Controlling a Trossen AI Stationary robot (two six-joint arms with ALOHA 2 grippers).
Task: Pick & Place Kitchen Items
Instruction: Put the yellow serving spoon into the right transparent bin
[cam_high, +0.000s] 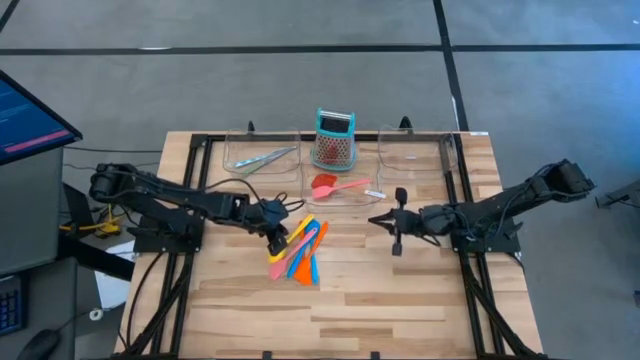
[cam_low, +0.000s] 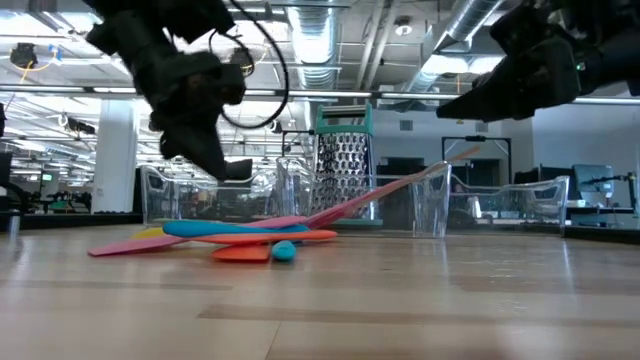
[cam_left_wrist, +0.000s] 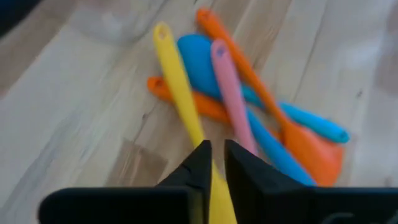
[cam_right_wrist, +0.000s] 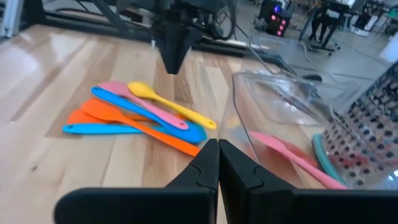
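Observation:
Several slim plastic utensils in orange, blue, pink and yellow lie crossed in a pile (cam_high: 300, 250) on the wooden table; the pile also shows in the left wrist view (cam_left_wrist: 249, 106). My left gripper (cam_high: 278, 235) hangs slightly open over the pile's left side, above the yellow utensil (cam_left_wrist: 177, 81) and clear of it in the low view (cam_low: 238, 172). My right gripper (cam_high: 372, 219) is shut and empty, in the air to the right of the pile. Silvery tongs (cam_high: 262, 158) lie in the far left tray. A red spatula (cam_high: 325, 186) and a pink spoon (cam_high: 352, 185) lie in the middle tray.
Three clear trays stand in a row at the table's far side; the right one (cam_high: 415, 150) holds nothing that I can see. A teal-topped metal grater (cam_high: 335, 140) stands upright behind the middle tray. Bare wood lies between the pile and the near edge.

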